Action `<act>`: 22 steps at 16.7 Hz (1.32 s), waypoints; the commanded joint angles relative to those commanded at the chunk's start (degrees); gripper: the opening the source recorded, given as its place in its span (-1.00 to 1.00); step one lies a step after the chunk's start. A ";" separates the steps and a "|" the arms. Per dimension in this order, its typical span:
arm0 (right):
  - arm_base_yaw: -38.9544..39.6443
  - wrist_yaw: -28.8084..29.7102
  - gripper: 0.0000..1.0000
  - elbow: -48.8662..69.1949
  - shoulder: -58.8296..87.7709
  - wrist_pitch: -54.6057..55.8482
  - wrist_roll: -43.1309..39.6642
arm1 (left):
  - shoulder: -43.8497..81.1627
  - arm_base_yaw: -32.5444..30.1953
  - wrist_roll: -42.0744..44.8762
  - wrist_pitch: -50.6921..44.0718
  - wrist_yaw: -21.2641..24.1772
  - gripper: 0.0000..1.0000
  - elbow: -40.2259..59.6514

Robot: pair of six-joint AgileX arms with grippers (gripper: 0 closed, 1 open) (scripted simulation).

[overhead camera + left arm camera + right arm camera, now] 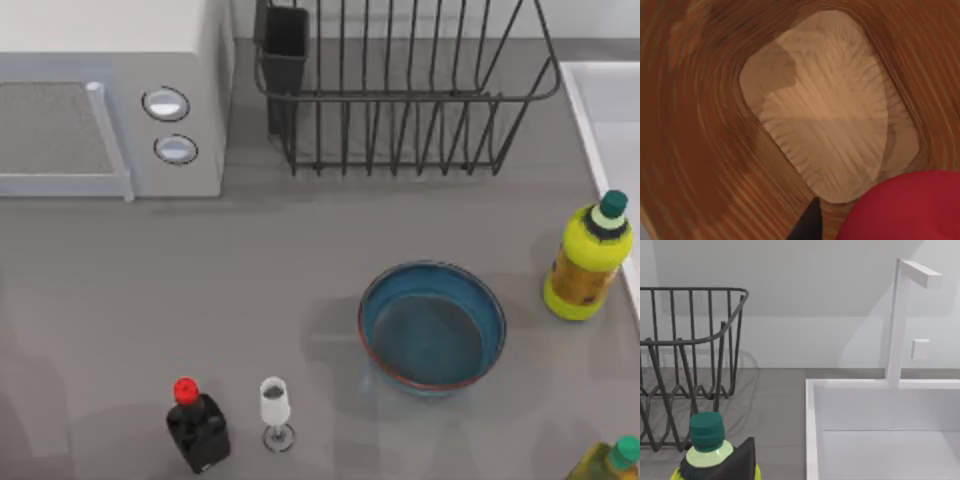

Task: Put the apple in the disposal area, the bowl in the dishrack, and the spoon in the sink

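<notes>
Brown wood-grain walls are being shown curving round a pale floor, taken to be the disposal area (690,150), directly below the left fingers (809,224). The apple (902,205) is lying against the one dark fingertip in view and is judged to be grasped. It is being held above the floor, off to one side of its middle. The release is best made once the apple is carried inward over the pale floor, low enough that it is not bounced against the sloping wall.

Whether the right fingers (740,460) are released or clenched cannot be told. A green-capped bottle (707,447) is standing just beside them. The sink (812,430) rim and the dishrack (690,360) are lying ahead. The bowl (432,325) is waiting on the grey desk (250,280) with open room around it.
</notes>
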 joint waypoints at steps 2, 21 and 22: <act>0.00 0.00 1.00 0.00 0.00 0.00 0.00 | 0.00 0.00 0.00 0.00 0.00 0.06 0.00; 0.00 0.00 1.00 0.00 0.00 0.00 0.00 | -0.88 0.18 -3.05 1.23 -0.03 1.00 -1.31; 0.00 0.00 1.00 0.00 0.00 0.00 0.00 | -1.63 0.34 -5.36 2.19 -0.04 1.00 -2.32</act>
